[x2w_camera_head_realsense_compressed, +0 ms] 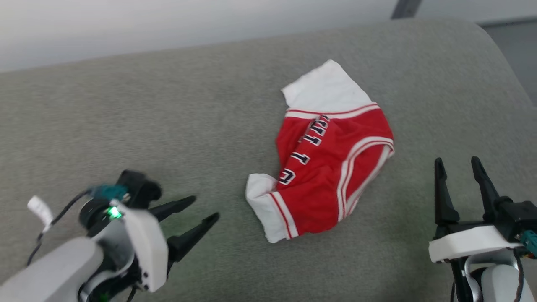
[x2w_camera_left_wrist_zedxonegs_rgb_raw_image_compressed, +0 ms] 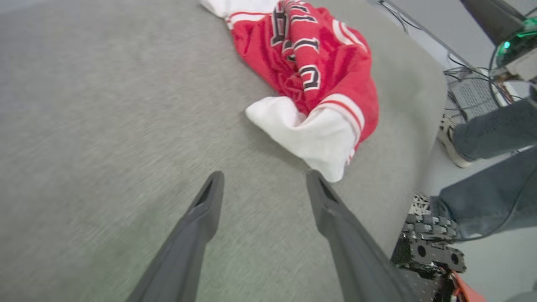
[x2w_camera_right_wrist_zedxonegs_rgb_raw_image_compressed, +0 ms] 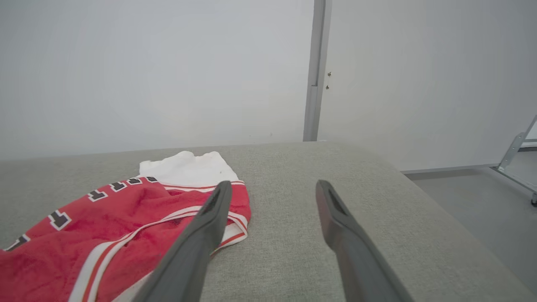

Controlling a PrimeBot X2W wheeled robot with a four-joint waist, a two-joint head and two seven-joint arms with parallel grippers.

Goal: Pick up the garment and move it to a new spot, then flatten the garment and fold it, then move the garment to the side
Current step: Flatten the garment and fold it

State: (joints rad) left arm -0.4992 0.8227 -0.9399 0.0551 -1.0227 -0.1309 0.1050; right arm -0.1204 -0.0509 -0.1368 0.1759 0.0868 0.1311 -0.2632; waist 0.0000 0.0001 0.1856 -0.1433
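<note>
The garment [x2w_camera_head_realsense_compressed: 327,159] is a red jersey with white sleeves, striped trim and black lettering, lying crumpled right of centre on the grey cushion [x2w_camera_head_realsense_compressed: 168,117]. My left gripper [x2w_camera_head_realsense_compressed: 200,209] stands open at the lower left, fingers aimed toward the garment's near white sleeve [x2w_camera_head_realsense_compressed: 264,205], a short gap away. In the left wrist view the garment [x2w_camera_left_wrist_zedxonegs_rgb_raw_image_compressed: 310,71] lies just beyond the open gripper [x2w_camera_left_wrist_zedxonegs_rgb_raw_image_compressed: 264,176], the white sleeve close to one fingertip. My right gripper [x2w_camera_head_realsense_compressed: 457,161] is open at the lower right, beside the garment's neck edge. The right wrist view shows the garment [x2w_camera_right_wrist_zedxonegs_rgb_raw_image_compressed: 117,222] left of the open gripper [x2w_camera_right_wrist_zedxonegs_rgb_raw_image_compressed: 272,184].
The cushion's rounded right edge [x2w_camera_head_realsense_compressed: 503,58] drops to the floor. A pale wall [x2w_camera_right_wrist_zedxonegs_rgb_raw_image_compressed: 168,71] stands behind. A person's legs in jeans [x2w_camera_left_wrist_zedxonegs_rgb_raw_image_compressed: 491,167], cables and equipment [x2w_camera_left_wrist_zedxonegs_rgb_raw_image_compressed: 474,92] sit beyond the cushion's edge in the left wrist view.
</note>
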